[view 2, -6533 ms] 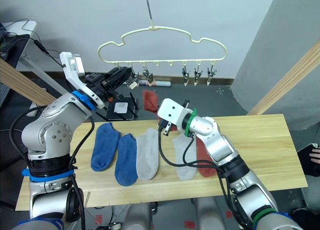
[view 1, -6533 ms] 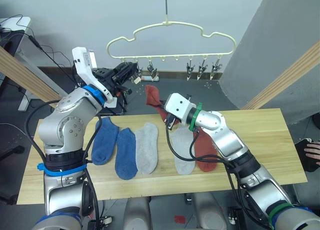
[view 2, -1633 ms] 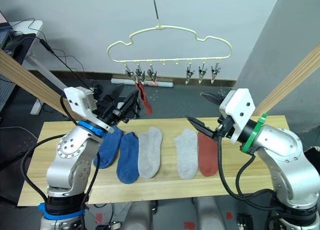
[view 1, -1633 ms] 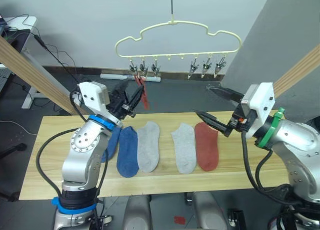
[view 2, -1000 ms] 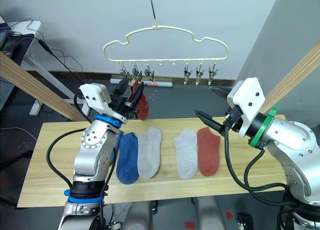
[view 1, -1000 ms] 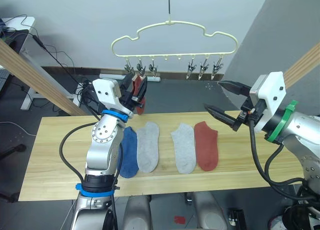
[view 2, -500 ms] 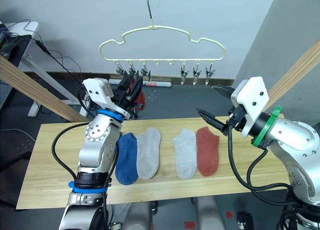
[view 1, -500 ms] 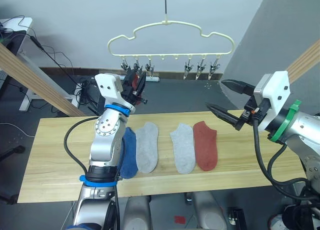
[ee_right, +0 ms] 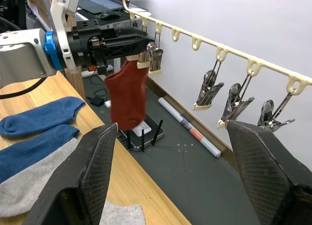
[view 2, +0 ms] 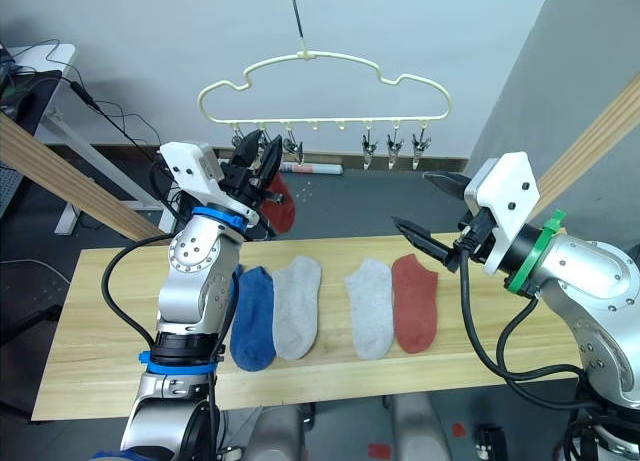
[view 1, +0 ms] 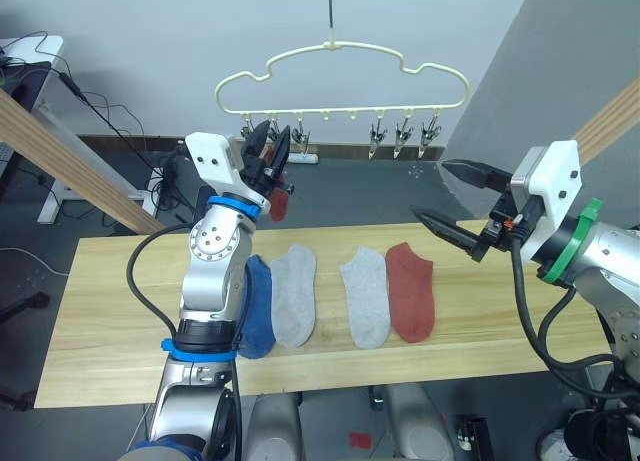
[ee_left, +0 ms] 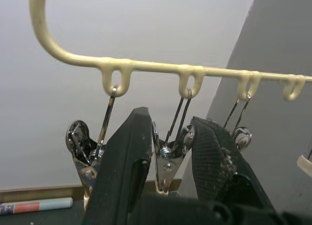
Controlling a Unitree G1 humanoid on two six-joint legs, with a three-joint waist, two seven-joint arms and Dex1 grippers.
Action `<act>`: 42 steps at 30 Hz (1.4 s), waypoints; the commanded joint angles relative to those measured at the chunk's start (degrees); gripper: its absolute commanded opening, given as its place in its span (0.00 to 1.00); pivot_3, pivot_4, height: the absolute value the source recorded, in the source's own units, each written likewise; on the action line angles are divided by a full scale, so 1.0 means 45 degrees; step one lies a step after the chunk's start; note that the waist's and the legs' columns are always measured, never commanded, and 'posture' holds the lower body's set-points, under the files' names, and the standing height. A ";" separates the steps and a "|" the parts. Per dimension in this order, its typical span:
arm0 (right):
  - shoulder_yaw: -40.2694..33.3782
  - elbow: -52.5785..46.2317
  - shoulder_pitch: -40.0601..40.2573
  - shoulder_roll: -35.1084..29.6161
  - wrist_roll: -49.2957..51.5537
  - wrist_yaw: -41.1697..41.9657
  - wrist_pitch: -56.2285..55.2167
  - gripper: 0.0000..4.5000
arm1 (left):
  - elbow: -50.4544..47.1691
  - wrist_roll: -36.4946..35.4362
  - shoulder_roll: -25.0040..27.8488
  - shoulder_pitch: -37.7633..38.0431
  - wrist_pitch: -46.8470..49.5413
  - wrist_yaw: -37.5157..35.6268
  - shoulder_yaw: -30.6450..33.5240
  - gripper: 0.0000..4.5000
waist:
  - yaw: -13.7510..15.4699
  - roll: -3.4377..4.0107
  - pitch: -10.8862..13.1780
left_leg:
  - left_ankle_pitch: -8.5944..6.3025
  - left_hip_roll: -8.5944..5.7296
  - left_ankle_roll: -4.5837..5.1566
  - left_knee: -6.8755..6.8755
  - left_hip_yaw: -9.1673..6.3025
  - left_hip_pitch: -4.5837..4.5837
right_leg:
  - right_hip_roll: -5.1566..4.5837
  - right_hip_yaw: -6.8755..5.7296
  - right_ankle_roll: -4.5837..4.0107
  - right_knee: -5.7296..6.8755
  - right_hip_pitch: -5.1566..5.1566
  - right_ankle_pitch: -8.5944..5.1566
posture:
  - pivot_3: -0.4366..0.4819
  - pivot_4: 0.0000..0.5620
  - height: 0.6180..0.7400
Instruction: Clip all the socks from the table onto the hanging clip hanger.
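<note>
The cloud-shaped clip hanger point(view 1: 340, 48) hangs above the table's point(view 1: 100, 311) far edge. My left gripper point(view 1: 270, 139) is raised to the left end of its clip row, fingers point(ee_left: 129, 152) part open on either side of one metal clip point(ee_left: 165, 162). A rust red sock point(view 1: 277, 203) dangles just below them; which clip holds it I cannot tell. On the table lie two blue socks point(ee_right: 41, 116), two grey socks point(view 1: 293, 293) and a red sock point(view 1: 410, 289). My right gripper point(view 1: 432, 191) hovers open and empty above the red sock, to the right.
Thick wooden poles slant past the table on the left point(view 1: 60, 151) and right point(view 1: 610, 131). Three more clips point(view 1: 402, 139) hang free at the row's right end. Cables, a black stand point(ee_right: 141, 132) and a thin tube point(ee_right: 190, 130) lie on the floor behind.
My left gripper has dipped slightly at the clip row and opened a little. The right gripper has risen, moved to the right and opened.
</note>
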 commanded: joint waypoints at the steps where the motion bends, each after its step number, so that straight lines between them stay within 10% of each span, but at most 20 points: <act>1: -0.0216 -0.0234 -0.0052 -0.0166 0.0173 -0.0009 -0.0379 0.83 | -0.0193 -0.0011 -0.0033 -0.0136 -0.0270 -0.0029 0.0064 0.34 | 0.0000 0.0000 0.0000 | 0.0000 0.0000 0.0000 0.0000 0.0000 0.0000 | 0.0000 0.0000 0.0000 0.0000 0.0000 0.0000 | 0.31 0.67 1.00; 10: -0.0195 -0.0095 -0.0095 -0.0228 0.0218 -0.0050 -0.0494 0.83 | 0.0178 -0.0088 -0.0025 -0.0427 -0.0353 -0.0191 0.0108 0.34 | -0.0011 0.0000 0.0000 | 0.0000 0.0000 0.0000 0.0000 -0.0001 0.0000 | 0.0000 -0.0001 0.0001 0.0000 0.0000 -0.0001 | 0.31 0.67 1.00; 17: -0.0116 -0.0151 -0.0093 -0.0161 0.0266 -0.0138 -0.0463 0.83 | 0.0111 -0.0165 -0.0021 -0.0405 -0.0367 -0.0313 0.0141 0.05 | -0.0014 0.0000 0.0000 | 0.0000 0.0000 0.0000 0.0000 0.0000 0.0000 | 0.0000 0.0000 0.0001 0.0000 0.0000 -0.0001 | 0.32 0.66 1.00; 28: 0.1731 -0.0388 0.1749 0.0348 -0.1116 -0.1663 -0.0102 0.91 | -0.0268 -0.0299 0.0391 -0.0340 0.0017 -0.0657 0.0114 0.04 | -0.0009 0.0000 0.0000 | 0.0001 0.0001 -0.0001 -0.0002 -0.0001 -0.0001 | 0.0000 -0.0001 0.0002 -0.0001 0.0000 -0.0001 | 0.32 0.67 1.00; 42: 0.5480 0.4268 0.4019 0.4986 -0.6949 -0.6855 -0.1927 1.00 | -0.1403 -0.0909 0.1061 -0.0267 0.1490 -0.1944 -0.0090 0.04 | -0.0039 0.0007 0.0005 | 0.0002 0.0008 -0.0005 -0.0020 0.0007 0.0000 | 0.0001 0.0003 0.0006 -0.0004 -0.0014 -0.0004 | 0.36 0.72 1.00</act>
